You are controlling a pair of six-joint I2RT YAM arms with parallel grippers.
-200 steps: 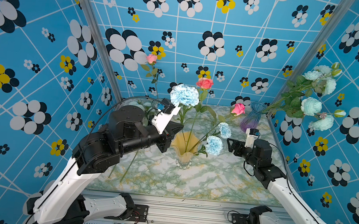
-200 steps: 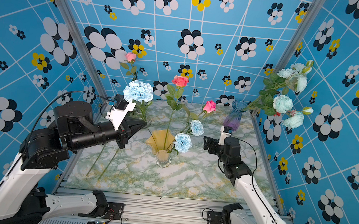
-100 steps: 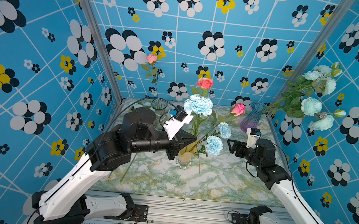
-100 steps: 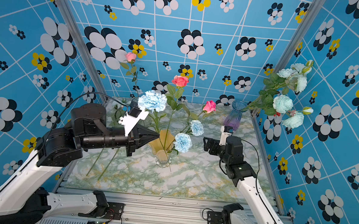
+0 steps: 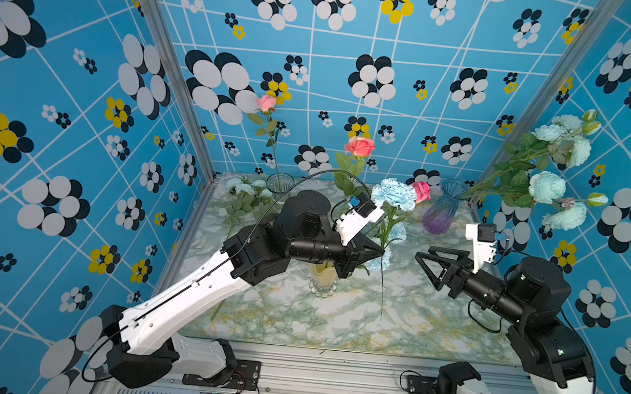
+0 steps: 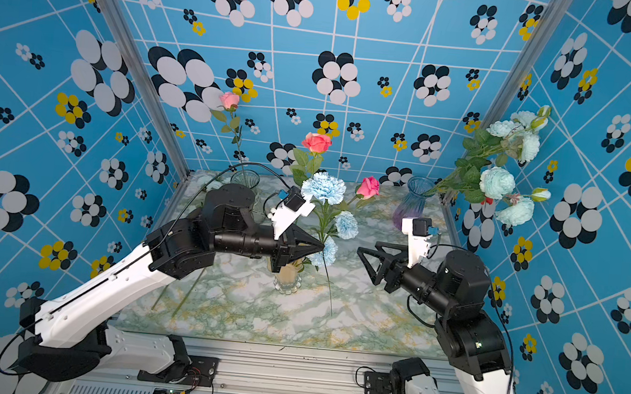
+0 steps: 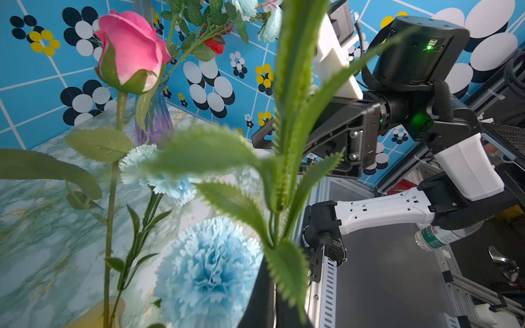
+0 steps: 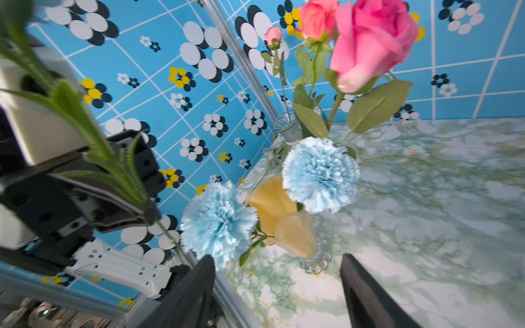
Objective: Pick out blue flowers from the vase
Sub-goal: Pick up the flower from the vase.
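Observation:
My left gripper is shut on the thin stem of a blue carnation, held upright in the air just right of the yellow vase. The stem's end hangs free above the table. Two more blue flowers stand in that vase with pink roses. In the left wrist view the jaws pinch the leafy stem. My right gripper is open and holds nothing, facing the held stem from the right.
A purple vase at the back right holds a mint-blue peony spray leaning over the right wall. A clear glass vase with one pink rose stands at the back left, with pale flowers lying beside it.
The left arm has carried the blue carnation rightward, from left of the yellow vase to its right side. The right gripper's jaws have narrowed a little.

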